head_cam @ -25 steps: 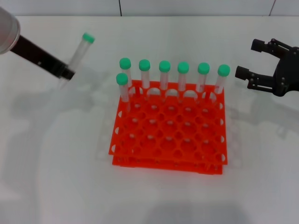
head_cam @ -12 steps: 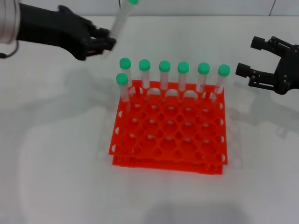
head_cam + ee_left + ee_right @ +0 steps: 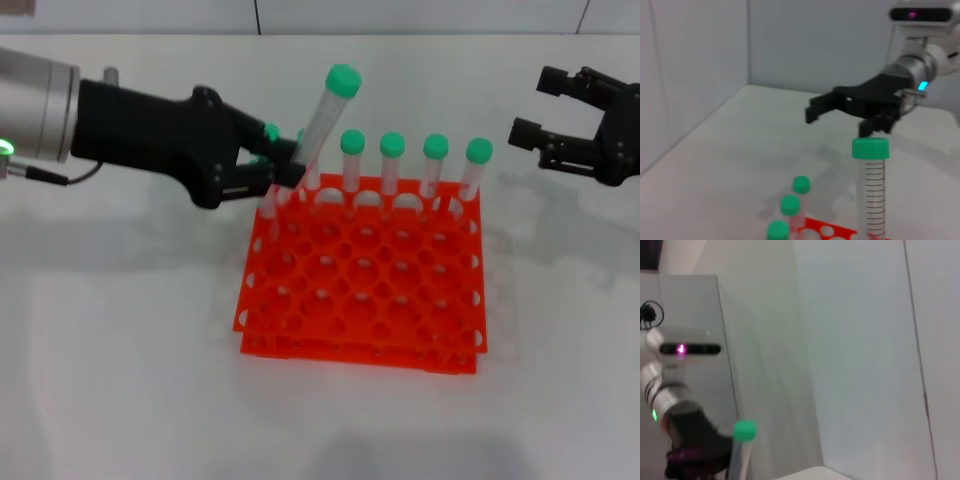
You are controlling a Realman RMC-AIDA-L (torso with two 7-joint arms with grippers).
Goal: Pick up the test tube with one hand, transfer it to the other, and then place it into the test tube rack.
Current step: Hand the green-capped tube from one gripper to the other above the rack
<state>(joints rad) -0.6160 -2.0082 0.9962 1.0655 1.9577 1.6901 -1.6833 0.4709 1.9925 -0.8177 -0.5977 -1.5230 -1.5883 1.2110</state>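
My left gripper (image 3: 290, 170) is shut on the lower part of a test tube (image 3: 322, 120), a clear tube with a green cap. It holds the tube tilted above the back left corner of the orange-red test tube rack (image 3: 360, 295). In the left wrist view the held test tube (image 3: 871, 195) stands upright, with my right gripper (image 3: 837, 120) beyond it. My right gripper (image 3: 530, 105) hovers open and empty to the right of the rack, fingers pointing left. The right wrist view shows the test tube's green cap (image 3: 745, 430) and my left gripper (image 3: 690, 452).
Several green-capped tubes (image 3: 435, 165) stand in the rack's back row; those at its left end are partly hidden behind my left gripper. One more stands at the left end of the second row; the rack's other holes hold nothing. A white table (image 3: 120, 380) surrounds the rack, and a wall stands behind it.
My left arm has swung right from the far left of the table, carrying the tube to above the rack's back left corner. My right gripper has risen slightly.
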